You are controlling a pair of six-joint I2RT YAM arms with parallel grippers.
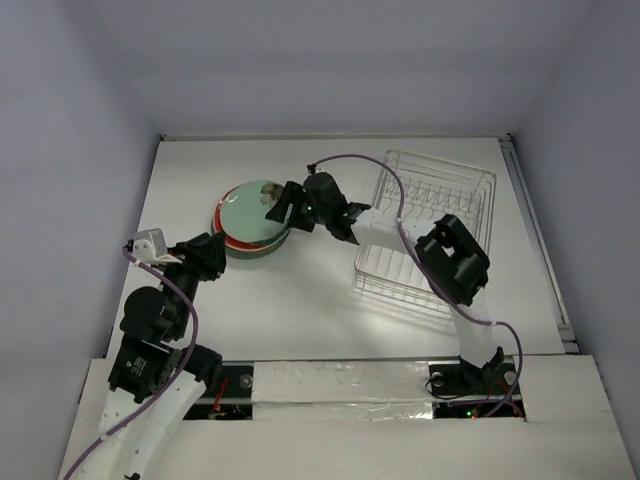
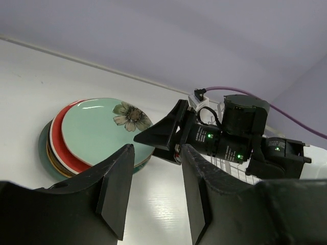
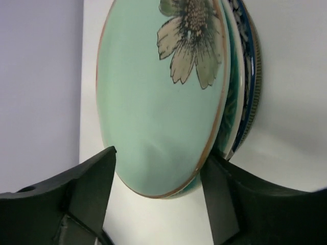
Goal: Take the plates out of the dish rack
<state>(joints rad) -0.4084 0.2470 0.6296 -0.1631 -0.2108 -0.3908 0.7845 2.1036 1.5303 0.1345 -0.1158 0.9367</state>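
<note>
White table [image 1: 300, 300]: stacked plates [image 1: 245, 218], pale-green flowered one topmost, brown-rimmed.

Lower plates [image 2: 50, 151], mostly hidden beneath the flowered top plate [image 2: 94, 133].

Nothing readable here as far as I can see. Went through all three views and there's no text, label, brand or number I can make out on anything.
</note>
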